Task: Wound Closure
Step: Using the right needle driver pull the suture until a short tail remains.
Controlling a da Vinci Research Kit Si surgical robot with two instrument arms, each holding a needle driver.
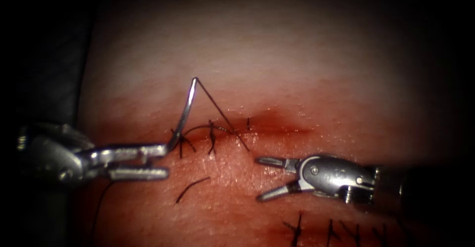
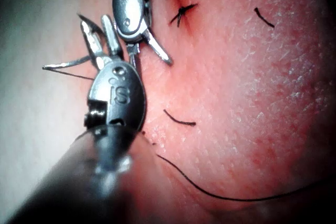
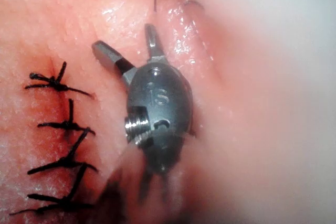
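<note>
The curved needle (image 1: 187, 111) stands upright at the left end of the cut (image 1: 277, 128). Its thread end is uppermost, and the thread (image 1: 222, 116) runs down from it to the tissue (image 1: 277, 69) near the middle of the cut. The needle's lower end meets the tip of the upper jaw of my left tool (image 1: 167, 162). That tool's jaws stand apart with nothing between them, and whether the needle's point is in the tissue is hidden. The left wrist view has the needle (image 2: 68, 64) beside those jaws (image 2: 94, 22). My right tool (image 1: 258, 178) hovers wide open below the cut, holding nothing (image 3: 123, 36).
Two knotted stitches (image 1: 213, 138) cross the cut's left part. A loose cut end of thread (image 1: 193, 187) lies on the tissue below them. A second row of stitches (image 1: 297, 227) (image 3: 63, 124) sits under the right tool. A long strand of thread (image 2: 231, 198) trails past the left shaft.
</note>
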